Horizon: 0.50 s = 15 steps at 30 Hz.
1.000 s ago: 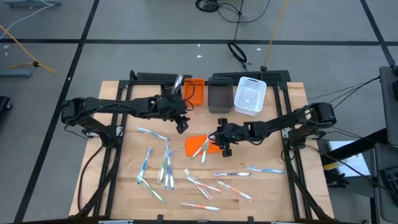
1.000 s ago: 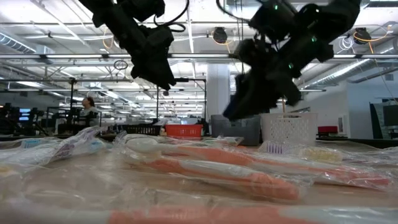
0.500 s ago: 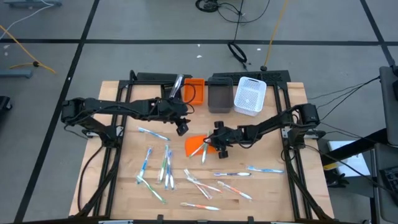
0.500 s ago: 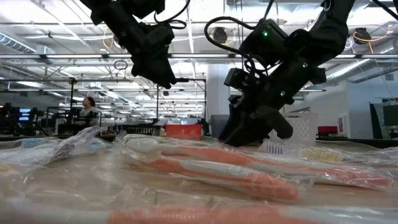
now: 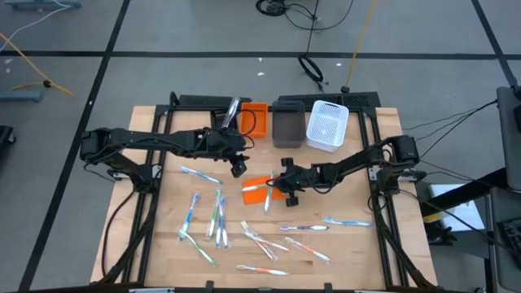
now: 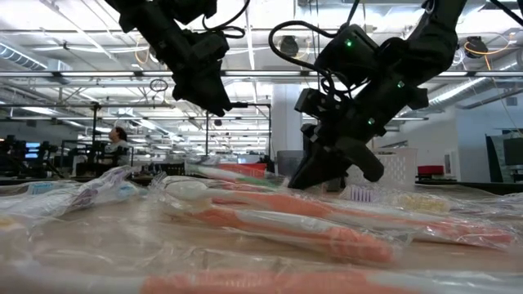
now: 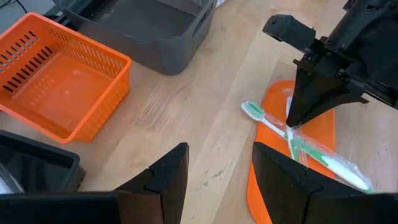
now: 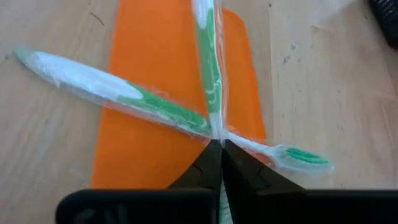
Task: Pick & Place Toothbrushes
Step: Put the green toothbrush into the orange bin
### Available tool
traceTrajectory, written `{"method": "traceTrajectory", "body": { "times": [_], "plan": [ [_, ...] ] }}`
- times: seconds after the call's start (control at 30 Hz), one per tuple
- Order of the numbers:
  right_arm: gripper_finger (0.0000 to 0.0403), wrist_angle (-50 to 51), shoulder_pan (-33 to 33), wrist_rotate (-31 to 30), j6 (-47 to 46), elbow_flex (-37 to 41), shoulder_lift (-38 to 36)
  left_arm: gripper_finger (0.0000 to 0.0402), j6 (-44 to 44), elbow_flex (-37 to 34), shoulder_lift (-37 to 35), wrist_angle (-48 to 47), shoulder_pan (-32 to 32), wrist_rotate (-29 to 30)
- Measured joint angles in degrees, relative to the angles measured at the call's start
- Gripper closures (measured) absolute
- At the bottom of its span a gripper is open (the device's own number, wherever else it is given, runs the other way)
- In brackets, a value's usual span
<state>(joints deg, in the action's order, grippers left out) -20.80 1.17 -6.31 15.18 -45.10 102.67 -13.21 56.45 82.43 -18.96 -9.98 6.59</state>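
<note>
R gripper point(image 8: 219, 149) now pinching green toothbrush point(image 8: 210, 68); only wrist view shows.

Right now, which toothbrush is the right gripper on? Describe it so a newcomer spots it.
Find the flat orange sheet at the table's middle, below the bins. Two green-and-white wrapped toothbrushes cross on it; the right gripper is shut on the sideways one, not the upright one.

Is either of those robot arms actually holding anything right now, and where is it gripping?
The right tool is shut on a green toothbrush at the crossing with another, over the orange sheet. The left tool hangs open, empty.
</note>
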Motion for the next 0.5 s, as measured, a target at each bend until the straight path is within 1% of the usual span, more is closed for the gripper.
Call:
{"method": "traceTrajectory", "body": {
  "times": [0.2,0.33,0.5],
  "plan": [
    [0.0402,1.64,0.01,-0.93,-0.58,0.0,-3.15,0.0225,-0.07,0.0,0.0,0.05,0.0,0.0],
    [0.0403,4.25,0.04,-2.93,-1.09,-0.02,-7.28,0.0225,-0.15,0.0,0.0,0.51,0.0,0.0],
    [0.0403,8.44,0.04,-4.57,-2.73,-0.01,-13.24,0.0225,-0.11,0.0,0.0,3.58,0.0,0.0]
  ]
}}
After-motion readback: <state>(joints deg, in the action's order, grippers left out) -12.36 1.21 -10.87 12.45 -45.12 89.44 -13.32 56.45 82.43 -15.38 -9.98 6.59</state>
